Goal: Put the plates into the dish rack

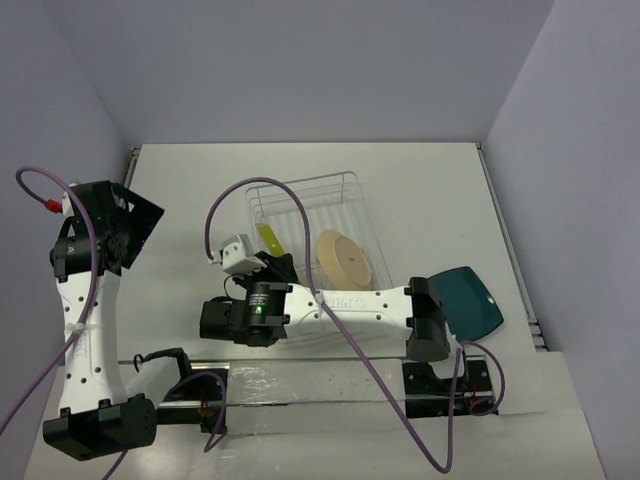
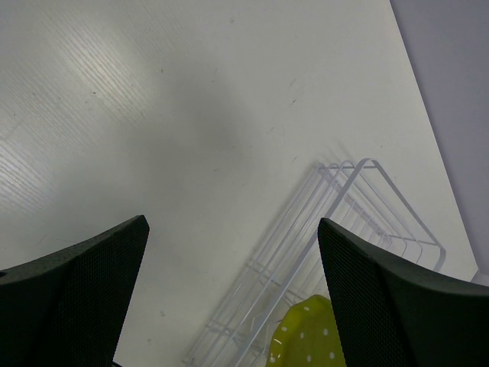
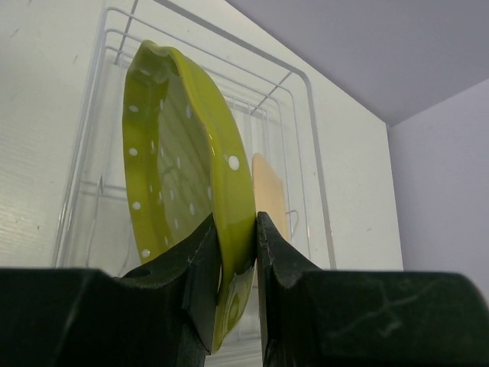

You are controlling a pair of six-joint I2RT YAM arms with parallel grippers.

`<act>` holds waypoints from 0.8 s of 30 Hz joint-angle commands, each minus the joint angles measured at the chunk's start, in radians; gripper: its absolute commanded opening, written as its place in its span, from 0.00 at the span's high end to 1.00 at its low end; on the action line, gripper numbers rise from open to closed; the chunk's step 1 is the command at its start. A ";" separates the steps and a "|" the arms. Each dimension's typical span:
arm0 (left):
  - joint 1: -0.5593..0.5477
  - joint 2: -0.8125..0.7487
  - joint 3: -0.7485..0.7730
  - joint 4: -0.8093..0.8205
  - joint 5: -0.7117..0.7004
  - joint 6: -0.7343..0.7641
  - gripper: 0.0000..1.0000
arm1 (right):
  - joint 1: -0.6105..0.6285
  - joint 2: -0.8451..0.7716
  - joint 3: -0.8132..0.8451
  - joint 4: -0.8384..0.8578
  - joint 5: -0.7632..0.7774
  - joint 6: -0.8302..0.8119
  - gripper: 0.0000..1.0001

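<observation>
Three plates, each in a different place. Green plate point(image 3: 179, 183) stands on edge over the left part of the rack point(image 1: 303, 181), its lower rim pinched between the two fingers of the right gripper point(image 3: 237, 229), which are closed on it; dotted, scalloped face turned left in the wrist view. Whether its edge touches the tines: cannot tell. Beige plate point(image 1: 345, 262) is already in the rack, on edge and leaning, just right of the green one and apart from it. Teal plate point(image 1: 468, 298) lies flat on the table point(image 1: 420, 190), right of the rack and clear of it, beside the right arm's base. Left gripper point(image 2: 231, 223) hangs over bare table left of the rack, fingers spread wide, nothing between them; rack corner and a bit of green rim show at the lower right of its view
</observation>
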 commanded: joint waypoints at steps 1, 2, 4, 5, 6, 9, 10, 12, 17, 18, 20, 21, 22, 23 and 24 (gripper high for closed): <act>0.003 -0.005 0.015 0.047 0.033 0.018 0.01 | -0.018 -0.143 -0.016 -0.125 0.197 0.027 1.00; 0.003 -0.002 0.009 0.051 0.038 0.017 0.01 | -0.020 -0.150 -0.030 -0.125 0.195 0.025 1.00; 0.003 0.001 0.004 0.055 0.043 0.017 0.01 | -0.027 -0.160 -0.044 -0.125 0.192 0.019 1.00; 0.003 0.004 0.001 0.054 0.045 0.017 0.01 | -0.028 -0.166 -0.062 -0.124 0.196 0.019 1.00; 0.003 0.008 0.000 0.055 0.046 0.018 0.01 | -0.033 -0.178 -0.068 -0.125 0.186 0.022 1.00; 0.003 0.017 -0.003 0.062 0.054 0.018 0.01 | -0.050 -0.202 -0.111 -0.125 0.172 0.018 1.00; 0.003 0.017 -0.005 0.066 0.056 0.017 0.01 | -0.053 -0.205 -0.129 -0.125 0.171 0.016 1.00; 0.002 0.021 -0.007 0.071 0.057 0.014 0.01 | -0.070 -0.212 -0.170 -0.125 0.156 0.027 1.00; 0.003 0.037 -0.003 0.074 0.058 0.013 0.01 | -0.097 -0.211 -0.212 -0.125 0.169 0.034 1.00; 0.003 0.040 -0.003 0.074 0.056 0.012 0.01 | -0.099 -0.213 -0.210 -0.125 0.175 0.026 1.00; 0.003 0.042 -0.008 0.077 0.053 0.012 0.01 | -0.100 -0.217 -0.202 -0.124 0.189 0.005 1.00; 0.003 0.044 -0.008 0.080 0.052 0.013 0.01 | -0.102 -0.220 -0.193 -0.124 0.198 -0.005 1.00; 0.003 0.047 -0.009 0.082 0.053 0.014 0.01 | -0.105 -0.223 -0.186 -0.124 0.207 -0.015 1.00; 0.003 0.050 -0.010 0.082 0.054 0.014 0.01 | -0.109 -0.227 -0.182 -0.125 0.214 -0.025 1.00; 0.003 0.051 -0.010 0.083 0.053 0.015 0.01 | -0.112 -0.232 -0.179 -0.125 0.217 -0.035 1.00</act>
